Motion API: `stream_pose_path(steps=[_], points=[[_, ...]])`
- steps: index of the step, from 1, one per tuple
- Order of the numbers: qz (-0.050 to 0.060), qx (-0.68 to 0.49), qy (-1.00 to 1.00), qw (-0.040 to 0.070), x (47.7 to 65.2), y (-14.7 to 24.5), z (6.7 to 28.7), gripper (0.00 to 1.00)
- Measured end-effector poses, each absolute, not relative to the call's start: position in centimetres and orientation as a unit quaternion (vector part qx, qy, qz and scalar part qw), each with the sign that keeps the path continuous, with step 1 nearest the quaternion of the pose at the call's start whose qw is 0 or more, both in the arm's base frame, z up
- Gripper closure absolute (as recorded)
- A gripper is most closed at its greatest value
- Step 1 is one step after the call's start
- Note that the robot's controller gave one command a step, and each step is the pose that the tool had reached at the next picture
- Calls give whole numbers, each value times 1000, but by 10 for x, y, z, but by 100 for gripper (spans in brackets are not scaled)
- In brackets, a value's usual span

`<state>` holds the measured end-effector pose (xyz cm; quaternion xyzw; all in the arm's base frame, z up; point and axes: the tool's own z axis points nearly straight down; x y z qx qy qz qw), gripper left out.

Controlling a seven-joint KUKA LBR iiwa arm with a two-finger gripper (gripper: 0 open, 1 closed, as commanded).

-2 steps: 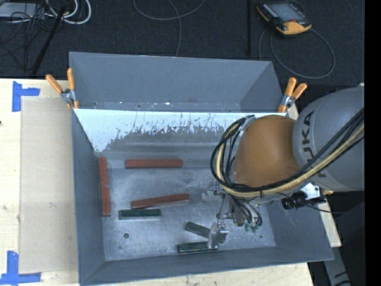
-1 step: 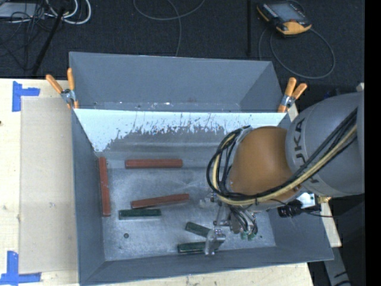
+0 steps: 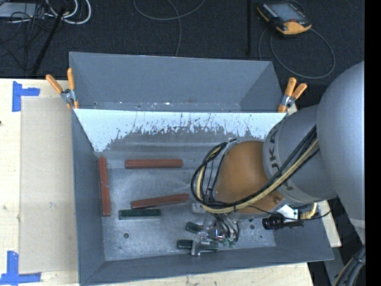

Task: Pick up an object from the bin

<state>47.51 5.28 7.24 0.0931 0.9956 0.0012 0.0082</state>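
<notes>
My gripper (image 3: 191,235) is low over the bin floor near the front wall, below the orange wrist cover. Two dark green bars lie on the floor at the gripper, partly hidden by it. A dark green bar (image 3: 139,214) lies flat to the gripper's left, apart from it. Just above that bar lies a reddish-brown stick (image 3: 158,201), slightly tilted, with its right end close to the wrist cover.
A second brown stick (image 3: 153,164) lies level farther back. A third brown stick (image 3: 105,186) lies along the foot of the left wall. The arm and its cables cover the bin's right side. Bare floor shows at the front left.
</notes>
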Motion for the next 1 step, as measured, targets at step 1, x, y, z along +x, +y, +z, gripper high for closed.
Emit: stream_pose_path(steps=[1], points=[[1, 15, 1000, 9, 478, 48, 75, 100]])
